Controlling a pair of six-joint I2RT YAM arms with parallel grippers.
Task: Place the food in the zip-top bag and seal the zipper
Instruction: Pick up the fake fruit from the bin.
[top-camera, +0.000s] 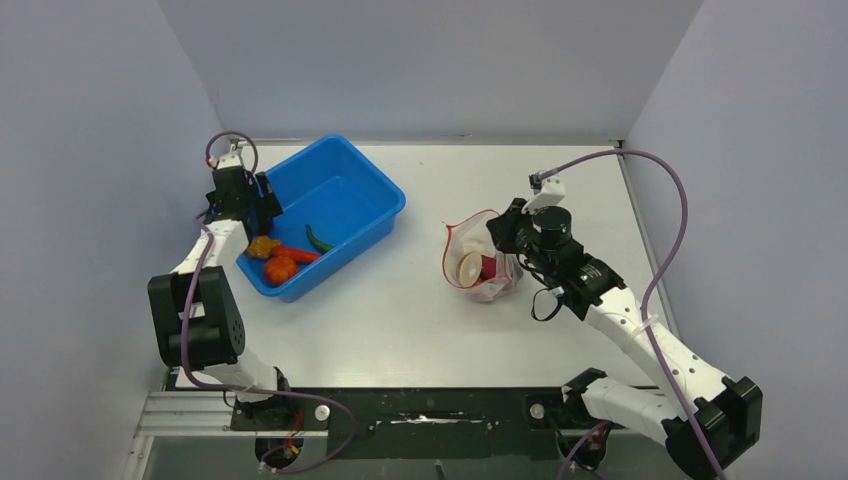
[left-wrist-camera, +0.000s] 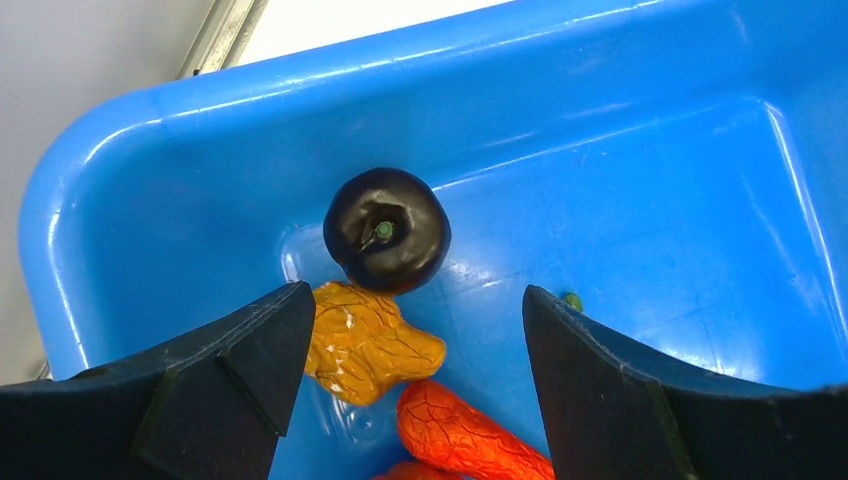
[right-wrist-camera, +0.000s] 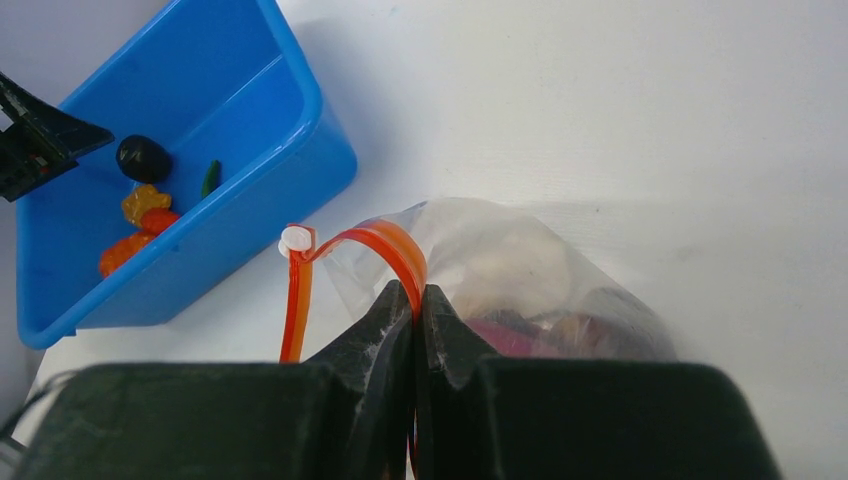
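While the white bench (top-camera: 400, 320) is carrying everything, the blue bin (top-camera: 345, 190) is sitting at its far left and the zip-top bag (top-camera: 495, 290) is lying well apart from it, right of the middle.

The left fingers (left-wrist-camera: 250, 370) are hanging inside the left corner of the bin, spread wide and gripping nothing. Between and just beyond their tips, a dark round food piece (left-wrist-camera: 387, 230) is resting on the bin floor. A yellow-orange piece (left-wrist-camera: 370, 345) is touching it from the near side and is lying just beside the left-hand fingertip. An orange-red piece (left-wrist-camera: 460, 430) is lying nearer to the camera, between the two fingers and below them. A green piece (top-camera: 318, 238) is lying further along the bin floor, apart from the rest.

The right fingers (right-wrist-camera: 395, 325) are pressing tightly together on the mouth edge of the bag, pinching the zipper (right-wrist-camera: 385, 245) where the red strip is arching up over their tips. The mouth is standing open in a loop. Inside the clear plastic, a white piece (right-wrist-camera: 510, 265) is lying just past the fingertips and a reddish-purple piece (right-wrist-camera: 505, 330) is sitting beside it. A small white slider (right-wrist-camera: 296, 240) is sitting on the strip, left of the pinch.
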